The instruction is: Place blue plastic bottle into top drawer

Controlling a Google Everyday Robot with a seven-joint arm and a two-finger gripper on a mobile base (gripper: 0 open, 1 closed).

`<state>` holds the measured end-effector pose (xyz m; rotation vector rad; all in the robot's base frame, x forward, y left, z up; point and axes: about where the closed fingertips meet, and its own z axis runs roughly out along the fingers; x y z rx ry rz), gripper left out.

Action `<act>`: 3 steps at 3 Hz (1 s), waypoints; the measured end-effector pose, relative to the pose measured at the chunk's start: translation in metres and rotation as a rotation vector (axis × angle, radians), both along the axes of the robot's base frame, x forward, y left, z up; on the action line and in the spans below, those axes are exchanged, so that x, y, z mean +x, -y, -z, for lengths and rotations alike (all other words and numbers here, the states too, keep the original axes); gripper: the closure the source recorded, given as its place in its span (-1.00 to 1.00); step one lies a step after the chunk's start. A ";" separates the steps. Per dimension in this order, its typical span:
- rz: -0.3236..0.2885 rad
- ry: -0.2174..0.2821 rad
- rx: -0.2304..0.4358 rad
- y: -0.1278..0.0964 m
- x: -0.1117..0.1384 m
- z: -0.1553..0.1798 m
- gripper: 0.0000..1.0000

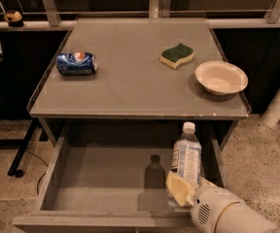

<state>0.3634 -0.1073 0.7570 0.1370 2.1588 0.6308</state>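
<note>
My pincer [187, 192] sits low over the near right part of the open top drawer [106, 178], pinching the blue plastic bottle [186, 160] by its lower body. The bottle stands upright above my pincer, cap up. I judge that hold lets the base go down first, though I cannot tell whether it touches the drawer floor. Beyond, on the bench [130, 89], a bowl [221, 76] lies slightly right, a sponge [177, 55] straight ahead, and a soda can [77, 63] far left on its side.
</note>
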 end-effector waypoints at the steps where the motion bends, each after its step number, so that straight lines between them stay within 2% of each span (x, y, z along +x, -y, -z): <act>1: 0.036 -0.031 0.012 0.006 -0.011 0.014 1.00; 2: 0.051 -0.062 0.024 0.014 -0.008 0.030 1.00; 3: 0.031 -0.091 0.033 0.019 0.011 0.046 1.00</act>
